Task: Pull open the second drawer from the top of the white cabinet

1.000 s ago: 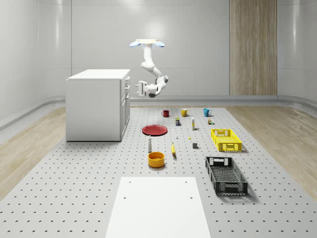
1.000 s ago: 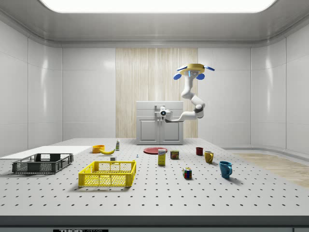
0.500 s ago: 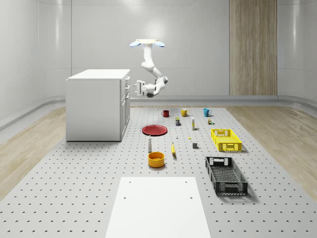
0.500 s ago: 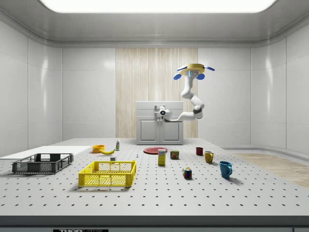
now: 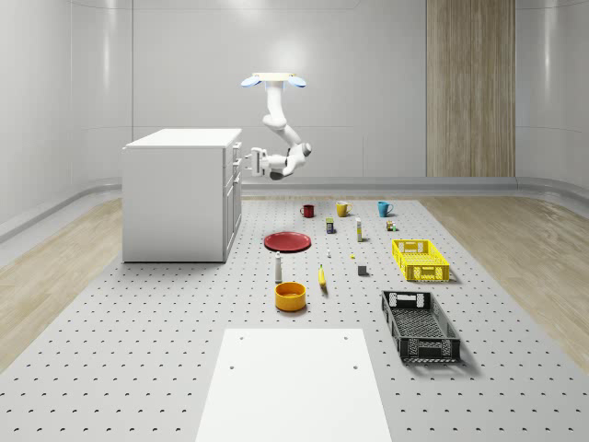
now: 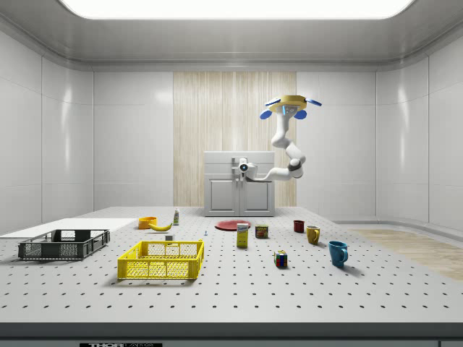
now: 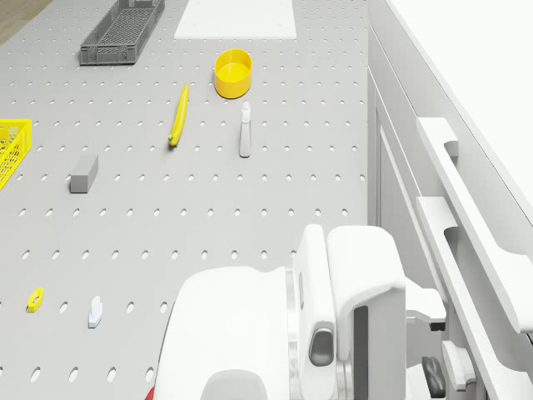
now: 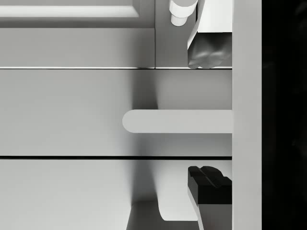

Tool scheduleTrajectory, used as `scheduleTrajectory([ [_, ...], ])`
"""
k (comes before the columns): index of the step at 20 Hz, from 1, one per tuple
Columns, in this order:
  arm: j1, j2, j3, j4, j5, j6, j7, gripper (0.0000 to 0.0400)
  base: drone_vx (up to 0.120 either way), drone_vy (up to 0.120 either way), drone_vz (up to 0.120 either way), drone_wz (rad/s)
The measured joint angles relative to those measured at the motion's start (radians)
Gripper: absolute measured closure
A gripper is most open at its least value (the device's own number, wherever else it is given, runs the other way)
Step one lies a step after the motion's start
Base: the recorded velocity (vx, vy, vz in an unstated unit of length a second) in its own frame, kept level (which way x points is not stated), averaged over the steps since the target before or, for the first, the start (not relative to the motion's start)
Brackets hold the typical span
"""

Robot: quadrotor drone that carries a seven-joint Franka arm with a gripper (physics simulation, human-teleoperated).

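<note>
Drone body tan disc, blue rotors — white jointed arm, grey joint bands — black pincer pads.

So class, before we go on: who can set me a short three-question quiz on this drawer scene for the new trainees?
1. True or false: the drone rests on top of the white cabinet.
2. In the wrist view, what lies between the fingers of the pincer? A) a drawer handle B) a banana C) a blue mug
3. What colour is the plate on the table near the cabinet?

Key: 1. False: it hovers beside the cabinet, on the drawer side. 2. A. 3. Red.
</note>
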Motion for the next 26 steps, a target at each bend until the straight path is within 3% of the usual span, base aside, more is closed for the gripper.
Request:
scheduleTrajectory([
  [26, -0.009, 0.096, 0.099, 0.029, 0.136, 0.021, -0.042, 0.0100, 0.000, 0.000, 0.000, 0.000],
])
